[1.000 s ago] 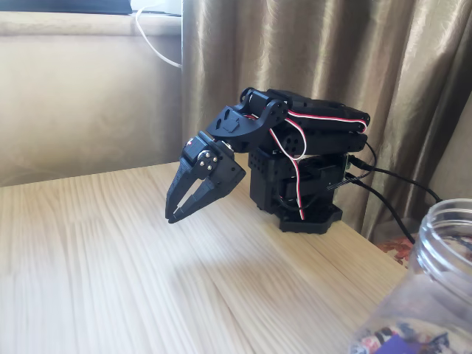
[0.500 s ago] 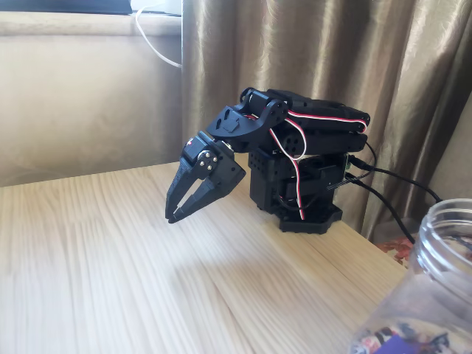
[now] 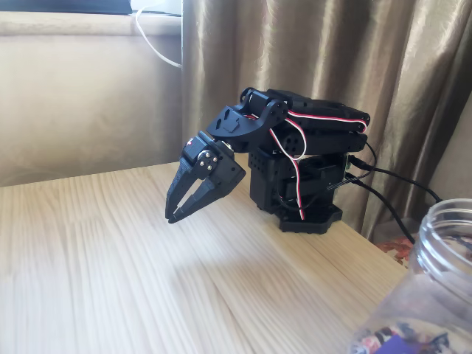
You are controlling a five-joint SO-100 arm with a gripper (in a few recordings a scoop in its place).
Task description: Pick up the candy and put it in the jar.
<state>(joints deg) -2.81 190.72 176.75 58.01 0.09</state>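
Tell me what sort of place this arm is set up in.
Probably a room at home: a pale wooden table beside a window, golden-brown curtains behind the arm, and a plastic jar with sweets.

In the fixed view the arm (image 3: 295,158) sits at the table's (image 3: 110,280) back edge before a curtain (image 3: 310,51); the jar (image 3: 435,295) stands at the front right, well apart

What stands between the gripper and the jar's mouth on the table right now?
Nothing visible. In the fixed view, bare wooden table lies between the gripper, hanging tips-down above the wood, and the jar at the lower right. The arm's own base sits behind that line.
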